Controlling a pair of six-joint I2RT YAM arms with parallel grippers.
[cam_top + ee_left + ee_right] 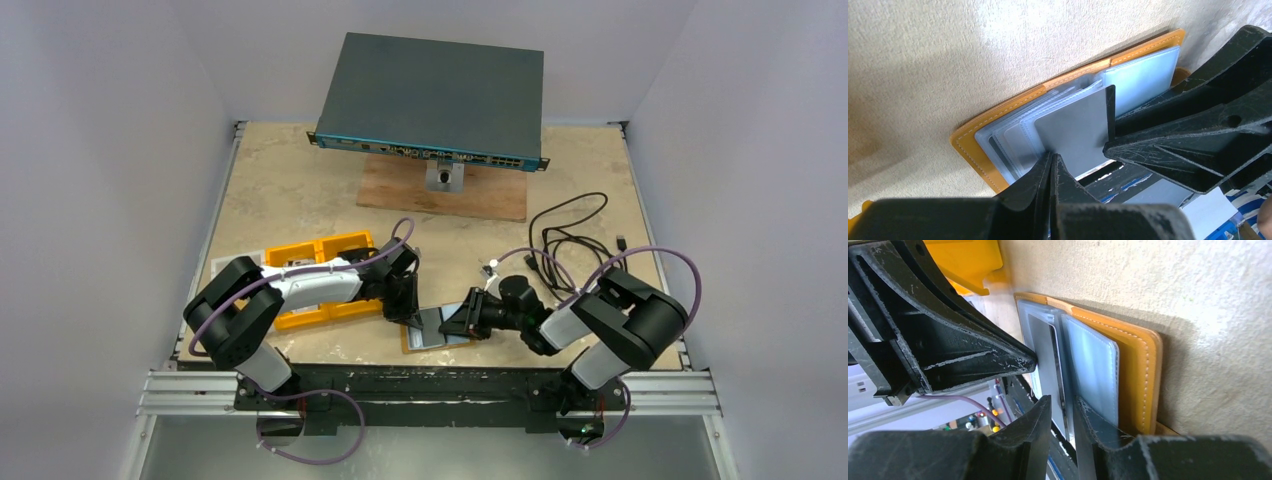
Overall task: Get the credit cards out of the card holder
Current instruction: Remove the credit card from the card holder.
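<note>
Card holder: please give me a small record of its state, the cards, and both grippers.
card holder: open, flat on the table
credit card: grey, inside a clear sleeve
left gripper: shut, tips at the card's edge
right gripper: jaws slightly apart around a sleeve edge; grip unclear

A beige, stone-patterned table [300,190] carries everything. A wooden board [445,195] lies flat at the middle of its far side. Nearer than the board and to its left sits an orange tray [345,243], resting on a white sheet [225,266] that shows past the tray's left end. To the right of the board, a little nearer, a black cable [570,235] lies in loose loops. Straight in front of the board, at the near edge, lies the holder [432,330], opened flat, tan cover down, clear sleeves up.
</note>
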